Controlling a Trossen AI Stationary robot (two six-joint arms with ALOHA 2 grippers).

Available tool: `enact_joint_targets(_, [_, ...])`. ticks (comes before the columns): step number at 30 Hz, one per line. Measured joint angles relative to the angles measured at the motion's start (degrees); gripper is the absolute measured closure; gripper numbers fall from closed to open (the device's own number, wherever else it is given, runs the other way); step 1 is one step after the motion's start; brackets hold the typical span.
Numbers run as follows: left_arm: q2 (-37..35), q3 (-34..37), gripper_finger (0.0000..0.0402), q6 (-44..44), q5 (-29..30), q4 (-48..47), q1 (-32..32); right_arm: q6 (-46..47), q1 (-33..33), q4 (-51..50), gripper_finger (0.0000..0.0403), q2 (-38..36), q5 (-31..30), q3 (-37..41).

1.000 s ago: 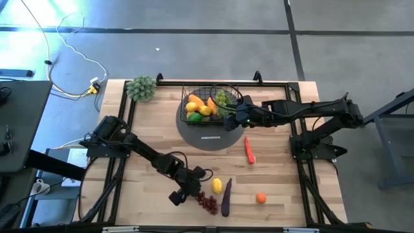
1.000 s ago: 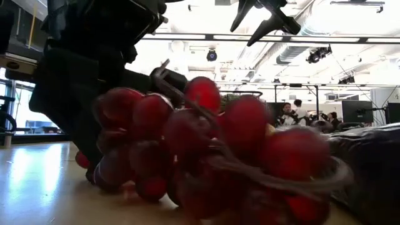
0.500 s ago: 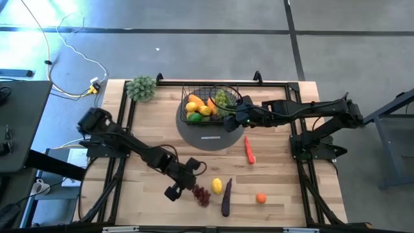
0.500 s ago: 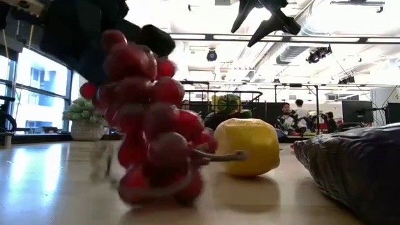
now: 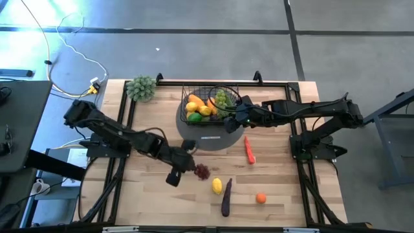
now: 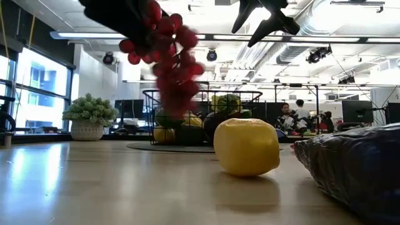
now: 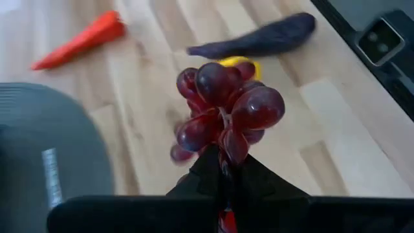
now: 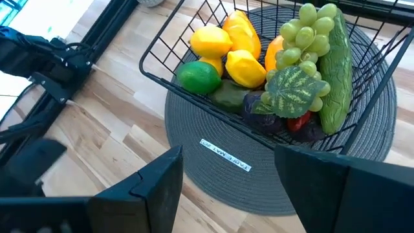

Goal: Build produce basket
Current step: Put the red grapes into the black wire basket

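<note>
The black wire basket [image 5: 210, 103] stands on a round grey mat [image 5: 206, 138] at the table's far middle. It holds lemons, green grapes [image 8: 309, 32], a cucumber and other produce. My left gripper [image 5: 189, 167] is shut on a bunch of red grapes [image 7: 223, 110], which hangs above the wood near the mat's front edge. My right gripper [image 8: 236, 188] stands open and empty above the basket's near right corner. A lemon [image 5: 217, 186], an eggplant [image 5: 226, 199], an orange fruit [image 5: 261, 198] and a carrot [image 5: 249, 150] lie on the table. My left gripper pinches the stem end [image 7: 223, 162] of the red grape bunch between its two shut fingers. The fingers slant down from the table's left side. The bunch [image 6: 174, 59] hangs off the fingertips, lifted clear of the table.
A grey-green leafy bunch [image 5: 141, 87] stands at the far left corner. Bare wood lies left of the mat and along the near edge on the left. People sit in the room beyond the table [image 6: 294, 112].
My left gripper has risen and drawn away from the near edge toward the mat, taking the red grapes with it. The bunch lay on the table beside the lemon and eggplant; now it hangs clear of the wood.
</note>
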State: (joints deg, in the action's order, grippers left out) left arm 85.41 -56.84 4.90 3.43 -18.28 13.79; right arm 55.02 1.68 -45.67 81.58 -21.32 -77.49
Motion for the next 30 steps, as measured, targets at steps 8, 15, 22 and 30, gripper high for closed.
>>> enact_joint_targets(8, [-5.93,0.00,0.0400,1.97,1.98,-0.34,-6.91,-0.02,-1.28,0.04,0.0178,0.00,-0.36,0.00])
enact_joint_targets(15, [-8.58,0.00,0.0397,7.93,1.98,1.91,-16.31,0.21,-3.68,0.35,0.0178,0.00,-3.31,0.00])
enact_joint_targets(22, [-8.68,0.00,0.0396,13.14,1.63,8.09,-27.30,0.39,-6.61,3.11,0.0178,0.00,-4.35,0.00])
enact_joint_targets(30, [-8.55,0.00,0.0395,14.73,-4.71,15.20,-39.63,0.54,-9.90,4.37,0.0178,0.00,-4.35,0.00])
